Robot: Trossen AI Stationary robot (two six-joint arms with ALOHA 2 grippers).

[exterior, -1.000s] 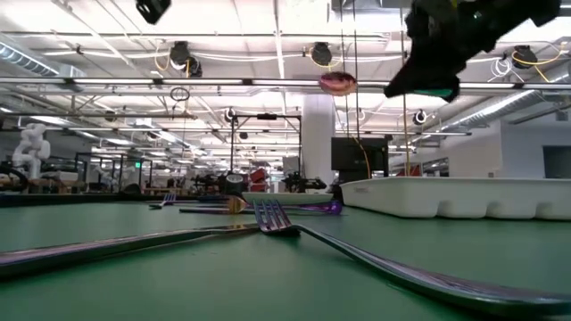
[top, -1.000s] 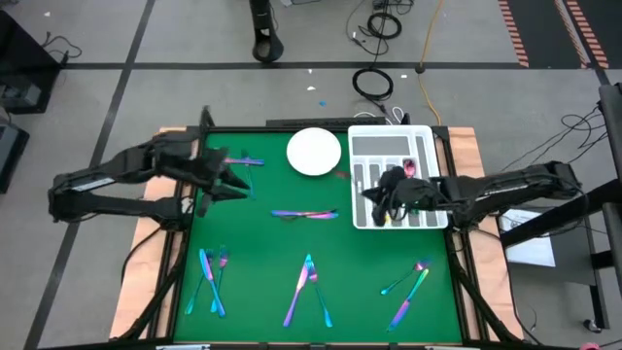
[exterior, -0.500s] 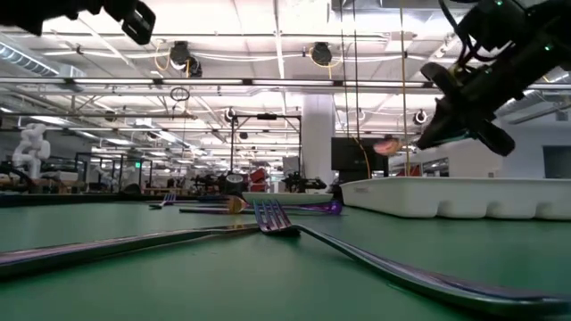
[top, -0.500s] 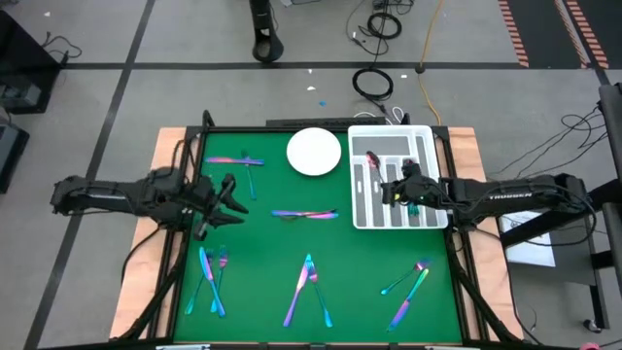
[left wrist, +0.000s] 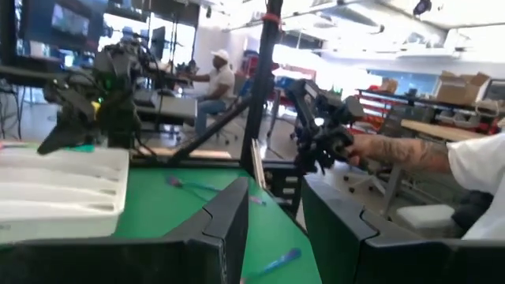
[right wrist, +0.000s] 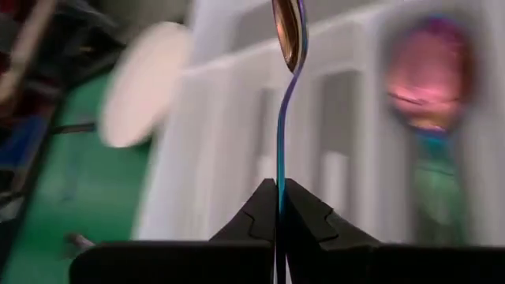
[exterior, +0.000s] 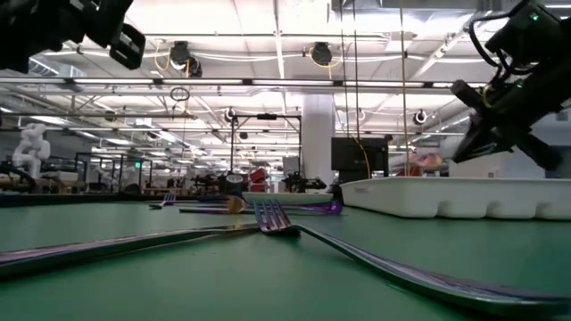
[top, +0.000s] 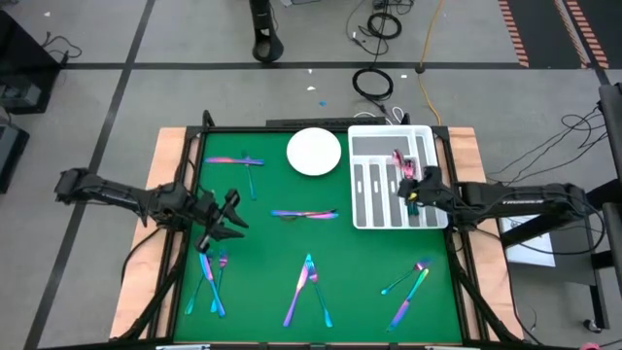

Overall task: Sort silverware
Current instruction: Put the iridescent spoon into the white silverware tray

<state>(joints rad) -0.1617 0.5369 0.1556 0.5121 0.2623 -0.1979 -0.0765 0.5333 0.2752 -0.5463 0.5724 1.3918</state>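
Right pincer (top: 416,187), pinching a spoon (right wrist: 287,47), has shifted rightward over the tray (top: 364,219).

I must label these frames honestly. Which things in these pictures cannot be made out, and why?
- Spoon in the right gripper: the handle's end is hidden between the shut jaws, right wrist view.
- Second spoon in the white tray: blurred, right wrist view.
- Tray compartments: hidden by its front wall, low view.
- Silverware near the left gripper: pieces too small to tell apart, high view.
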